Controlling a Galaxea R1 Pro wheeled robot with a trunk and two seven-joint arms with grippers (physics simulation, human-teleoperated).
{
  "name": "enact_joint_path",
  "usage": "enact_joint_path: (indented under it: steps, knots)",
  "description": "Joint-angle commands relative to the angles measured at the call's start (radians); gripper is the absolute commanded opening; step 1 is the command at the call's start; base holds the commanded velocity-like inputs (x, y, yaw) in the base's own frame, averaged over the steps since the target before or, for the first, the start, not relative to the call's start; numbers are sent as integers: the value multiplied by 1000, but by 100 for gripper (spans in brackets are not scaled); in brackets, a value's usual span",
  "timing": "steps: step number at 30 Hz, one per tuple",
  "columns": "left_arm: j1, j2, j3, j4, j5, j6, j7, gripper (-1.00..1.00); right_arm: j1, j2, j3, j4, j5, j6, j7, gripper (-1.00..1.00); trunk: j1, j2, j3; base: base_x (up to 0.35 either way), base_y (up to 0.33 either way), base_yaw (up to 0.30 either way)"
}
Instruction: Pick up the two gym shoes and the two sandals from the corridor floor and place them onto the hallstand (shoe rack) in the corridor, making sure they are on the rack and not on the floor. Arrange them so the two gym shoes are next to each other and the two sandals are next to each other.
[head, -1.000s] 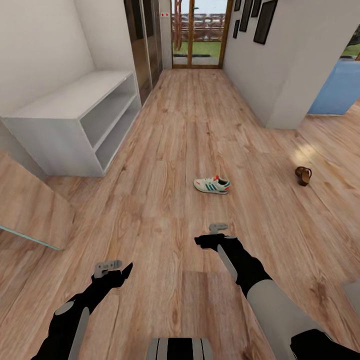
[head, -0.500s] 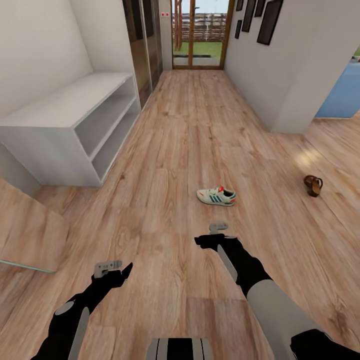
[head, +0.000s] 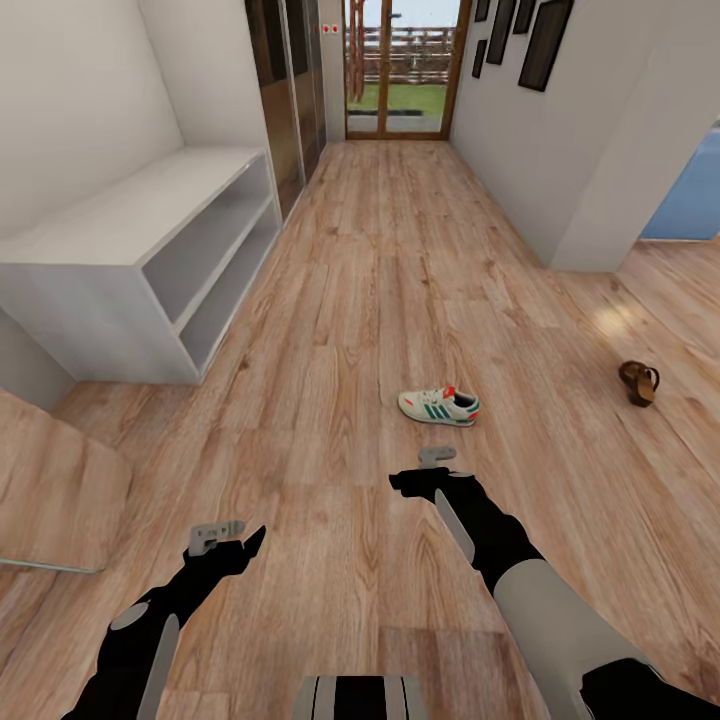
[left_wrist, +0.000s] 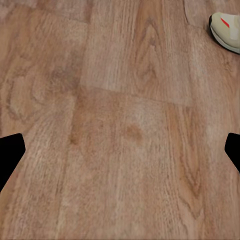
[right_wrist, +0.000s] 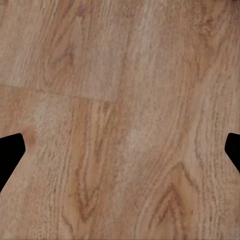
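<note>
One white gym shoe (head: 440, 406) with green stripes and a red patch lies on its sole on the corridor floor (head: 380, 260), just beyond my right gripper (head: 420, 470). The shoe's toe end (left_wrist: 227, 30) also shows at the edge of the left wrist view. A brown sandal (head: 639, 382) sits on the floor at the far right. The pale grey hallstand (head: 130, 215) stands against the left wall with its shelves bare. My left gripper (head: 232, 540) hangs low over the planks at the lower left. Both grippers (left_wrist: 120, 155) (right_wrist: 120, 150) are open, with nothing but floor between the fingers.
Dark cabinet doors (head: 285, 90) stand past the hallstand, and a glass door (head: 400, 70) closes the corridor's far end. A white wall corner (head: 590, 200) juts in at the right. A wooden panel with a teal edge (head: 50, 500) lies at the lower left.
The camera has moved: the shoe and the sandal have slid down and to the right in the picture, and the hallstand has shifted left. Both arms hold the same pose.
</note>
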Motion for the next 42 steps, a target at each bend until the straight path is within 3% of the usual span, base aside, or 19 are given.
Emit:
enact_joint_path:
  steps: [1, 10, 33, 42]
  knots:
    - [0, -1, 0, 0, 0, 0, 0, 100, 0, 0, 0, 0, 0, 0, 0, 100, 0, 0, 0, 96, -70, 0]
    - [0, 0, 0, 0, 2, 0, 0, 100, 0, 0, 0, 0, 0, 1, 0, 100, 0, 0, 0, 203, -175, -16]
    - [0, 0, 2, 0, 4, 0, -2, 100, 0, 0, -1, 0, 0, 2, 0, 100, 0, 0, 0, 237, -208, -249]
    - [0, 0, 2, 0, 4, 0, -2, 100, 0, 0, -1, 0, 0, 2, 0, 100, 0, 0, 0, 237, -203, -58]
